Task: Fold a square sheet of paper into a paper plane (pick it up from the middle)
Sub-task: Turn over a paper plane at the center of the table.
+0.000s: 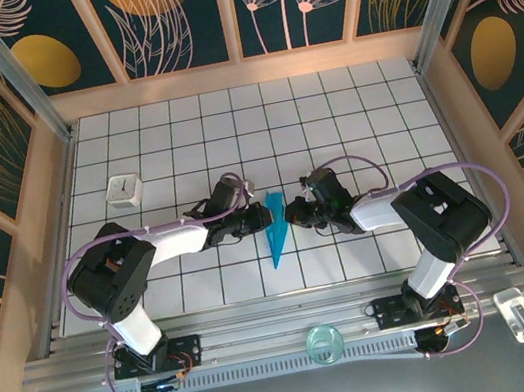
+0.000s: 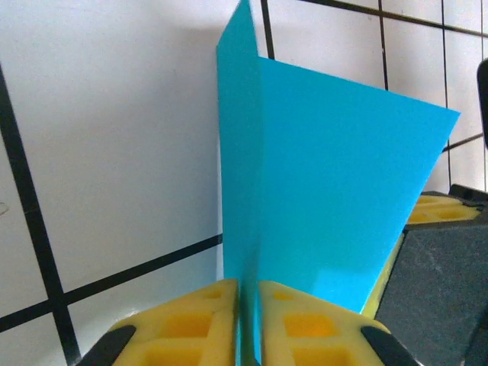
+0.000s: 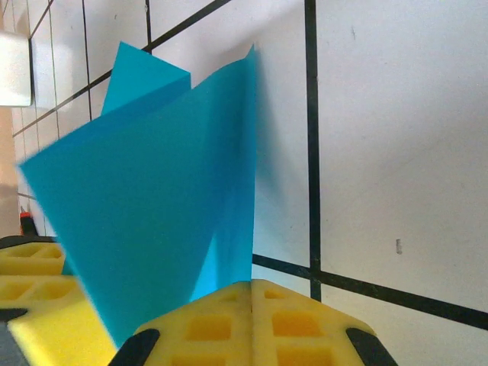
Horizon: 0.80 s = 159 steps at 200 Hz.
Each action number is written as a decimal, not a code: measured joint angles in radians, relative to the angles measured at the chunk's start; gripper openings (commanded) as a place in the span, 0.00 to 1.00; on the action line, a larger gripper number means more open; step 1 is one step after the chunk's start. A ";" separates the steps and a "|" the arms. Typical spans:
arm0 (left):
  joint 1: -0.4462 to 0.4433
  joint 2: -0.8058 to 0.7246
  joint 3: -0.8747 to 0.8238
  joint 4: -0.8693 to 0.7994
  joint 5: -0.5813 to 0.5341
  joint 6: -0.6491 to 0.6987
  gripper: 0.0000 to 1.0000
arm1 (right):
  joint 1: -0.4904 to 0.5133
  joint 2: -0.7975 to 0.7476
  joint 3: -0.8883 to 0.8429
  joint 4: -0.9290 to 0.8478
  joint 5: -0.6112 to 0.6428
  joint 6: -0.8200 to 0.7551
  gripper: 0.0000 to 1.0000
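While both hands pinch it, I read this as a late fold, wings half formed. My left hand is clenched on the left side of the paper plane, which sits mid-table between the arms, tip toward the bases. My right hand is clenched on the opposite flap. Next I'd need to press that wing flat, edges aligned, without tearing.

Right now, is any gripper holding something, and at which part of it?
Both hold the paper plane: the left gripper pinches its upright fold, the right gripper an edge on the opposite side.
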 measured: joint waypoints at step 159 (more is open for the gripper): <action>0.069 -0.020 -0.135 0.212 0.045 -0.169 0.02 | -0.072 -0.036 -0.011 -0.053 -0.018 -0.053 0.00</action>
